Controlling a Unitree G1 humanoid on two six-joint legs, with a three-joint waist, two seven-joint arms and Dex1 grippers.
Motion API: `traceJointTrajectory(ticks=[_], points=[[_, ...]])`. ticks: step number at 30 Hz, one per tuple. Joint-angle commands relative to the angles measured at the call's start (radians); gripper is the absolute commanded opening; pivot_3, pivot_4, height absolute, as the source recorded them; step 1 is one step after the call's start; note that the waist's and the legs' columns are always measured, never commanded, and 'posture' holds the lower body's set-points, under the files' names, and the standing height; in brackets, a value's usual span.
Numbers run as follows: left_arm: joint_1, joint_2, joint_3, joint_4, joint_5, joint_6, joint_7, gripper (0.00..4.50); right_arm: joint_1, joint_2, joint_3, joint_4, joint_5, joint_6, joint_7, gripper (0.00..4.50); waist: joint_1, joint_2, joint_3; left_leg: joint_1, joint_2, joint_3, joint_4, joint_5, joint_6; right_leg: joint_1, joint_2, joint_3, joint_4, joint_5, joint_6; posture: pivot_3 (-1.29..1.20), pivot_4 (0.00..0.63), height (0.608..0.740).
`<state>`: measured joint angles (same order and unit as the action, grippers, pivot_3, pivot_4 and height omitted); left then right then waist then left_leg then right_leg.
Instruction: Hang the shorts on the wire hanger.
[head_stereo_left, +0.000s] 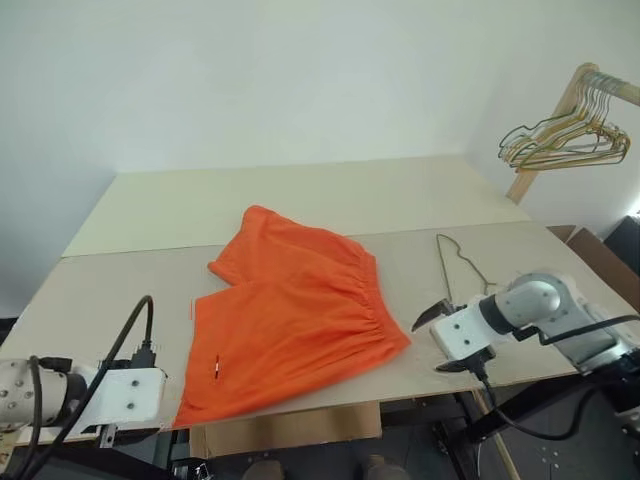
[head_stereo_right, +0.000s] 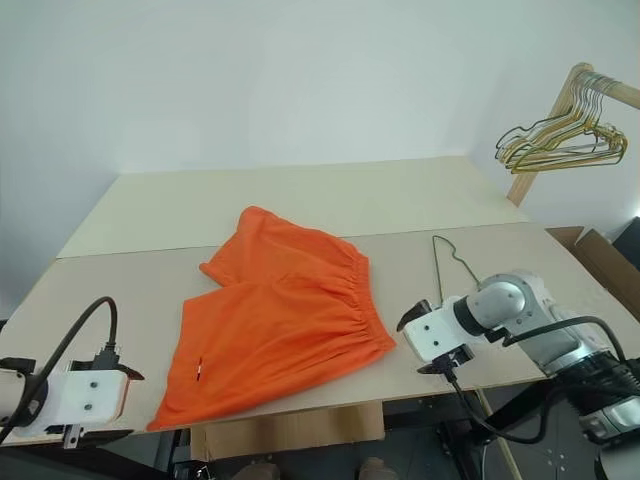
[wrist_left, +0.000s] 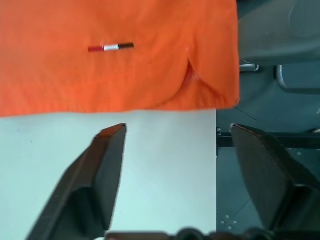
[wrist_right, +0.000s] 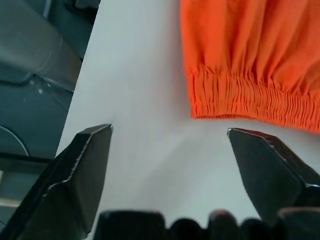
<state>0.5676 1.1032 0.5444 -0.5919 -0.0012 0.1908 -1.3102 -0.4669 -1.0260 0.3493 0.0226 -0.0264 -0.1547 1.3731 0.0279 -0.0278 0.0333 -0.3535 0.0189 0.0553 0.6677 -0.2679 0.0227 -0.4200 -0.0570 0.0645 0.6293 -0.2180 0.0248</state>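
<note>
The orange shorts (head_stereo_left: 290, 320) lie flat and wrinkled across the middle of the table, their gathered waistband (wrist_right: 250, 97) toward the right. The thin wire hanger (head_stereo_left: 447, 270) lies on the table just right of the waistband, its hook pointing to the right. My right gripper (head_stereo_left: 440, 340) hovers open beside the waistband's near corner, in front of the hanger, with nothing between its fingers. My left gripper (wrist_left: 176, 131) is open and empty over the table's front edge, close to the shorts' leg hem, which carries a small red, white and black tag (wrist_left: 111, 47).
At the far right, a bunch of gold and green hangers (head_stereo_left: 565, 140) hangs on a wooden rack. A cardboard box (head_stereo_left: 600, 262) stands beside the table's right end. The table's front edge (head_stereo_left: 400, 395) runs just under both hands.
</note>
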Motion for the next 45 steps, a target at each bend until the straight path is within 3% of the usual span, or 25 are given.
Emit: traceJointTrajectory(ticks=[1, 5, 9, 12, 19, 26, 40, 43, 45], points=[[-0.036, -0.03, 0.123, 0.034, -0.086, -0.022, -0.03, 4.47, -0.077, 0.02, -0.112, 0.058, 0.023, 0.288, -0.088, 4.5, 0.0, -0.001, 0.0, 0.0, 0.0, 0.0, 0.0, 0.0, 0.0, 0.0, 0.0, 0.0, 0.0, 0.0, 0.0, 0.15, 0.0, 0.74], [-0.155, -0.083, 0.143, 0.114, -0.216, -0.025, -0.001, 4.47, -0.169, 0.143, -0.216, 0.157, 0.088, 0.519, -0.233, 4.5, 0.0, -0.001, 0.0, 0.0, 0.001, 0.0, 0.0, 0.0, 0.0, -0.001, 0.001, 0.0, 0.001, 0.0, 0.0, 0.15, 0.0, 0.74], [-0.341, -0.204, 0.073, 0.154, -0.372, -0.009, 0.102, 4.47, -0.231, 0.232, -0.246, 0.215, 0.081, 0.744, -0.355, 4.5, 0.011, 0.0, 0.0, -0.001, 0.001, 0.0, -0.001, 0.0, 0.0, -0.002, 0.002, 0.0, 0.001, 0.005, 0.003, 0.14, 0.0, 0.74], [-0.44, -0.307, 0.035, 0.167, -0.521, 0.029, 0.148, 4.47, -0.333, 0.393, -0.344, 0.346, 0.064, 1.028, -0.648, 4.5, 0.011, -0.001, 0.0, -0.002, 0.0, 0.0, -0.001, 0.0, 0.0, -0.002, 0.001, 0.0, 0.0, 0.007, 0.001, 0.13, 0.0, 0.74], [-0.504, -0.375, -0.066, 0.048, -0.779, 0.121, 0.163, 4.47, -0.339, 0.521, -0.411, 0.434, 0.04, 1.15, -0.913, 4.5, 0.012, -0.002, -0.001, -0.008, -0.002, -0.002, -0.001, -0.001, -0.002, -0.006, 0.0, 0.0, 0.0, 0.008, 0.002, 0.11, 0.0, 0.74], [-0.488, -0.321, -0.104, 0.032, -0.842, 0.181, 0.145, 4.47, -0.334, 0.545, -0.454, 0.48, 0.095, 1.174, -0.943, 4.5, -0.008, -0.002, -0.001, -0.008, -0.002, -0.003, -0.001, -0.001, -0.002, -0.005, 0.001, 0.001, -0.001, 0.009, 0.004, 0.11, 0.0, 0.74], [-0.471, -0.318, -0.108, 0.029, -0.793, 0.142, 0.156, 4.47, -0.305, 0.526, -0.34, 0.597, 0.077, 1.167, -0.883, 4.5, -0.041, -0.003, -0.001, -0.003, -0.002, -0.003, -0.001, -0.001, -0.002, 0.0, 0.002, 0.002, -0.002, 0.008, 0.004, 0.13, 0.0, 0.74], [-0.465, -0.323, -0.116, 0.031, -0.781, 0.128, 0.156, 4.5, -0.297, 0.53, -0.335, 0.626, 0.072, 1.158, -0.886, 3.98, -0.04, -0.005, -0.003, -0.002, -0.002, -0.003, -0.001, -0.001, -0.002, 0.001, 0.002, 0.002, -0.002, 0.008, 0.004, 0.13, 0.0, 0.74], [-0.462, -0.326, -0.122, 0.032, -0.773, 0.12, 0.156, 4.5, -0.291, 0.531, -0.325, 0.632, 0.069, 1.158, -0.881, 3.34, -0.04, -0.006, -0.004, -0.001, -0.002, -0.003, -0.001, -0.001, -0.002, 0.002, 0.002, 0.002, -0.002, 0.008, 0.004, 0.13, 0.0, 0.74]])
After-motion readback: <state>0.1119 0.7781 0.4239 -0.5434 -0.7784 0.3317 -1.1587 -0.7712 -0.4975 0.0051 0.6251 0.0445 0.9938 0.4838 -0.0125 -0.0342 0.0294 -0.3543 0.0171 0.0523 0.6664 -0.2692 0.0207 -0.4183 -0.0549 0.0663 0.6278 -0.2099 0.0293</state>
